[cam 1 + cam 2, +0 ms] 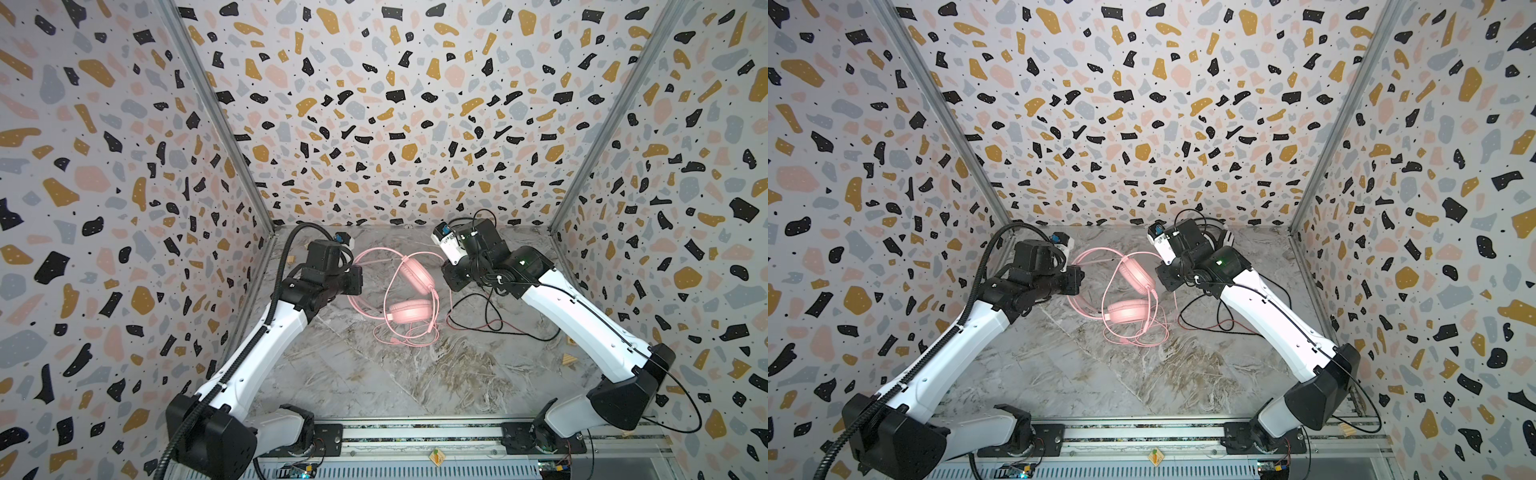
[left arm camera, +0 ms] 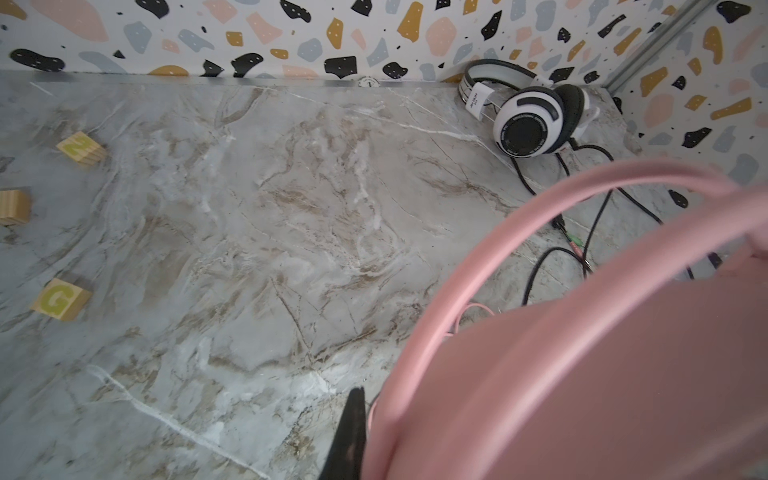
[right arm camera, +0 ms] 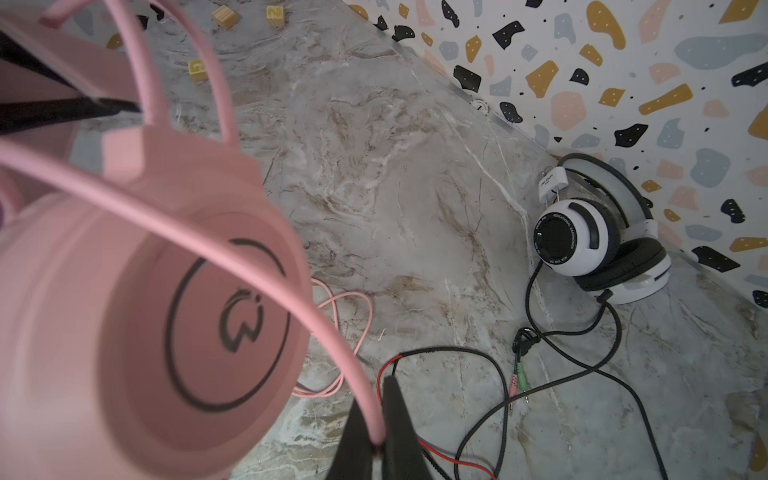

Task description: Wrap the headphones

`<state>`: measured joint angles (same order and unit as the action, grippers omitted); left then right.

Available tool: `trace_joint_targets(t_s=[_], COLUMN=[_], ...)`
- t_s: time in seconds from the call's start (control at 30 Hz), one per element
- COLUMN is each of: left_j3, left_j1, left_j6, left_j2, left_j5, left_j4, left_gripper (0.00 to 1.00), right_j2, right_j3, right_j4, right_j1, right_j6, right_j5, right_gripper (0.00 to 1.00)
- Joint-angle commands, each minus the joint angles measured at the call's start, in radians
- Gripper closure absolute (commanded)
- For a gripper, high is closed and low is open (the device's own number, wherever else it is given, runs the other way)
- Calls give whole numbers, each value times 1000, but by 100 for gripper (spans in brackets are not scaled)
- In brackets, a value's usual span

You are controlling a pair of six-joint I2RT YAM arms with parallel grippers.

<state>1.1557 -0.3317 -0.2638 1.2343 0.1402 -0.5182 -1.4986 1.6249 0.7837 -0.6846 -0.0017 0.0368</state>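
The left gripper [image 3: 99, 102] is clamping the headband [image 3: 156, 83] of the pink headset [image 3: 174, 316]. The right gripper [image 3: 372, 395] is pinching its pink cable [image 3: 232, 253], while the white-and-black headset [image 3: 582, 245] is lying apart.

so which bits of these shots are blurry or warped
right wrist view: pink headphones sit close to the lens and look soft, white headphones sharp; left wrist view: the same, pink a blurred mass; both top views: fair focus throughout, walls stretched toward the edges
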Motion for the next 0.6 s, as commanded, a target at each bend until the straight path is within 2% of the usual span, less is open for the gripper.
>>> trace_joint_targets(t_s=[0.0,0.23,0.43,0.57], left_j3=[51,58,71,84], left_j1=[6,17,17,20], left_j6=[0,-58,-84,-97], left_j2=[-22,-45,-39,-42], left_j5=[139,302,360,357], left_j4=[55,128,150,145], left_gripper=[100,100,100,100], right_j2=[57,69,78,75], right_j3=[-22,-125,-231,-278], right_j4=[-91,-210,-357,-419], right_j1=[35,65,76,75], right_j6=[4,14,55,77], right_j5=[-64,-198,-321,-384], right_gripper=[95,95,94,94])
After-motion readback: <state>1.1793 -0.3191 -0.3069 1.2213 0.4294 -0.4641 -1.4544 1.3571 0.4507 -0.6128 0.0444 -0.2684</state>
